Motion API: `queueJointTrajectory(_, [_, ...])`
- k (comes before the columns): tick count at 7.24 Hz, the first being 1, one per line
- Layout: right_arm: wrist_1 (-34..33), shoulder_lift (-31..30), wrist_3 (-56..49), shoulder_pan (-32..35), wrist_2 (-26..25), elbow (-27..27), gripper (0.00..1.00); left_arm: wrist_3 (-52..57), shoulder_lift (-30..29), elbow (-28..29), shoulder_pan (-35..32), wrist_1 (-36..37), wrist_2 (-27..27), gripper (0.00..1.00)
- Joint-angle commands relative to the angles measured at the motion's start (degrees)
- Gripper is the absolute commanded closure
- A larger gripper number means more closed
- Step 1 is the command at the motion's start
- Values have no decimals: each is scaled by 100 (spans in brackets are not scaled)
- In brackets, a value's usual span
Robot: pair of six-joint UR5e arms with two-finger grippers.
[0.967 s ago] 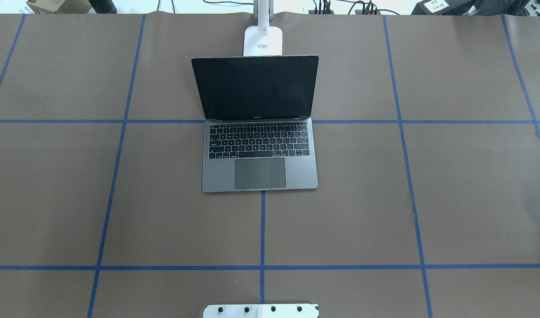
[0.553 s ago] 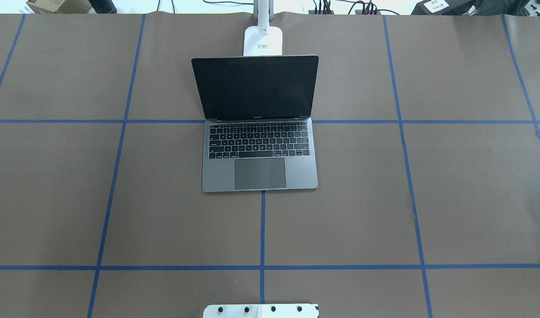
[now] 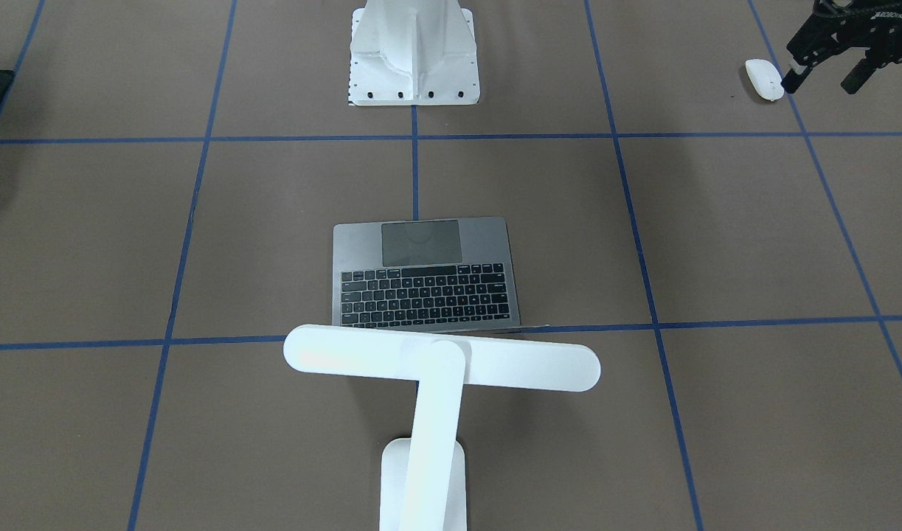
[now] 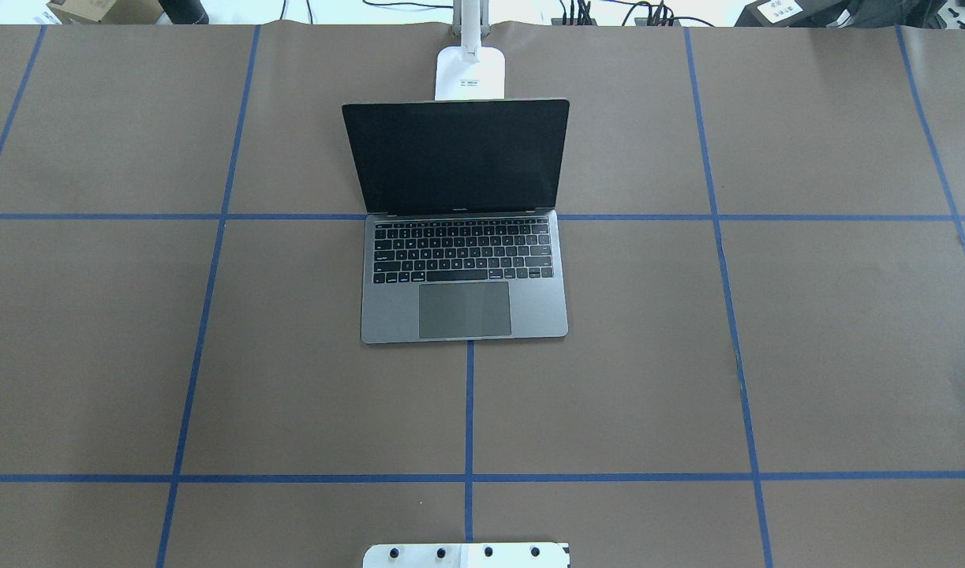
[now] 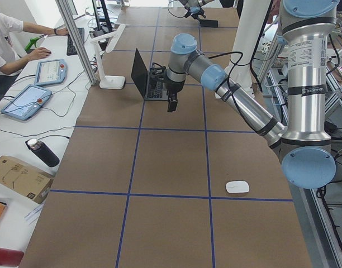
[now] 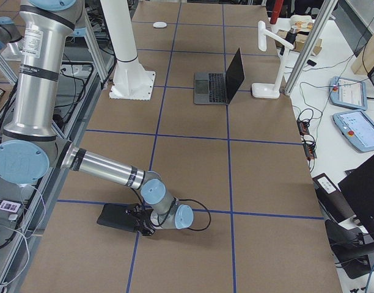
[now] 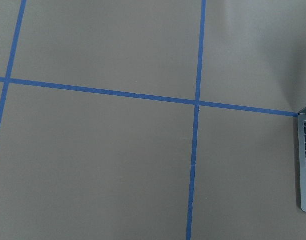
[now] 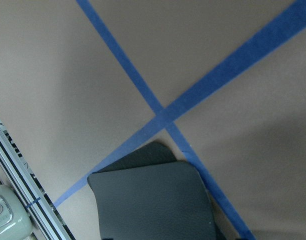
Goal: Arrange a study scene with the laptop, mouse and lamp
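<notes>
Step judged: mouse placement, not yet begun; left claw point(image 3: 823, 77) aloft, released and empty; mouse point(image 5: 237, 187) on table point(image 5: 160, 167) well below, back toward robot's edge, needing descent and pinch; open laptop point(image 4: 464, 268), lamp point(image 3: 439, 361) to claw's right; right claw point(image 6: 141, 226) grip: cannot tell.

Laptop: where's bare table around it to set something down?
Both sides of the laptop are bare table, and so is the stretch between its front edge and the white pedestal. Behind the screen is crowded: the lamp stands there.
</notes>
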Motion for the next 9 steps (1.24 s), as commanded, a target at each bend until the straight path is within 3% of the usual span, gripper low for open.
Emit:
queueJointTrajectory(1, [-5,4,-1,-23,9,-39,13,-47,1,-95,-15,11,0,0])
queueJointTrajectory(9, [-181,-5,7,-50,62,49,12,-127,1,-245,-24,55,-17,0])
